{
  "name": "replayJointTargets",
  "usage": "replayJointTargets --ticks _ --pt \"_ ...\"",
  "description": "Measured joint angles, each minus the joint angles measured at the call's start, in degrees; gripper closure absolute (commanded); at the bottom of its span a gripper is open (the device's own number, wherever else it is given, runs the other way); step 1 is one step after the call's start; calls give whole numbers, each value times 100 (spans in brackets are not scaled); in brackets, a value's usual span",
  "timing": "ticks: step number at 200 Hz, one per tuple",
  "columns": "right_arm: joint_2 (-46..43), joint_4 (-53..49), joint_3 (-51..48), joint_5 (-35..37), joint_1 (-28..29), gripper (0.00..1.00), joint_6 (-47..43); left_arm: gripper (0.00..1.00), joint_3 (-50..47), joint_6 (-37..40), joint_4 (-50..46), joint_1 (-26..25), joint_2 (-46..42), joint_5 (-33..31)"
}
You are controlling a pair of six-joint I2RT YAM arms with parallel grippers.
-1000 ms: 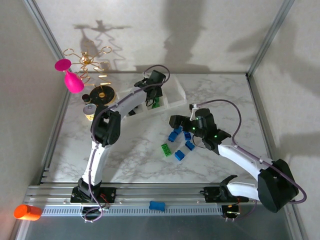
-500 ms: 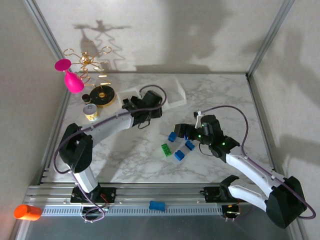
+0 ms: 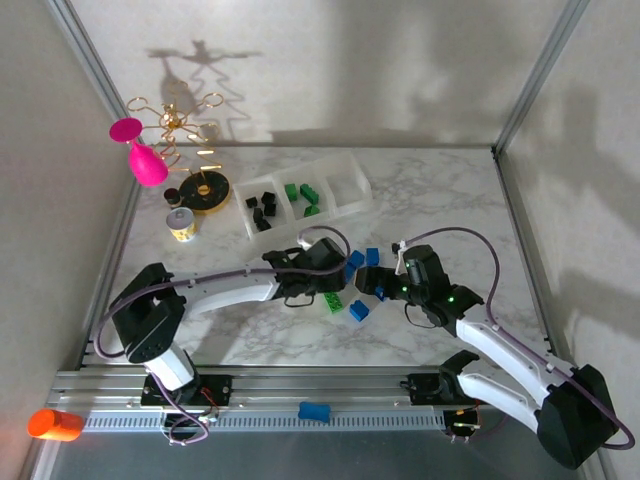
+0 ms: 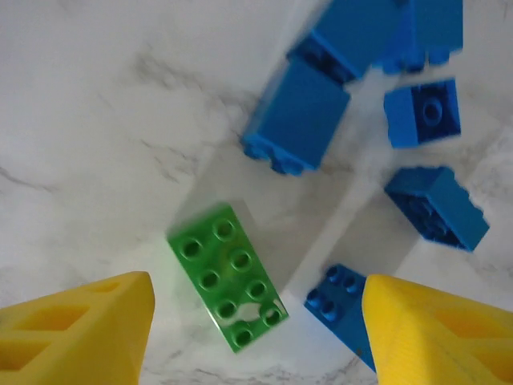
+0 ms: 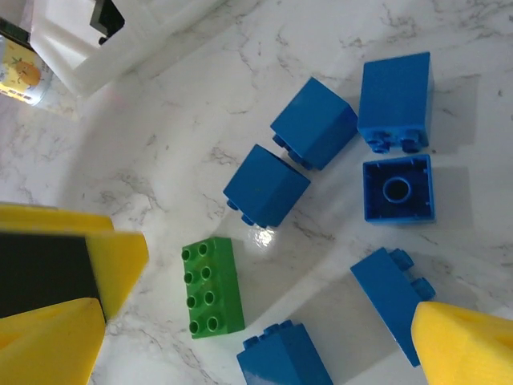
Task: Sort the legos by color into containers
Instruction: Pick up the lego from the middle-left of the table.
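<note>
Tool on the left arm [image 4: 258, 317], back from the clear plastic tray [image 3: 346, 191], hangs released astride the bright-green studded brick [image 4: 227, 277], presumably its next pick.

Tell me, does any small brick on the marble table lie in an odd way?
One small blue plastic brick lies upside down, hollow underside up; the flat green studded brick nearby sits studs up.

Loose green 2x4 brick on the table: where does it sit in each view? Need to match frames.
Top external: green brick just below centre, at the left edge of the blue bricks.
Left wrist: lower centre, studs up, blue bricks above and to its right.
Right wrist: lower left of centre, studs up.
Shared landmark: the cluster of blue bricks beside it.
</note>
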Motion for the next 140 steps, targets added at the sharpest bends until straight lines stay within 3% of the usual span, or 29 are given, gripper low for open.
replayJointTargets --ticks 61,140 --pt "-529 -151 -35 162 0 1 70 31 2 -293 81 -219 715 39" --pt "-610 -308 -35 415 -24 1 83 51 343 -267 42 -229 1191 -402"
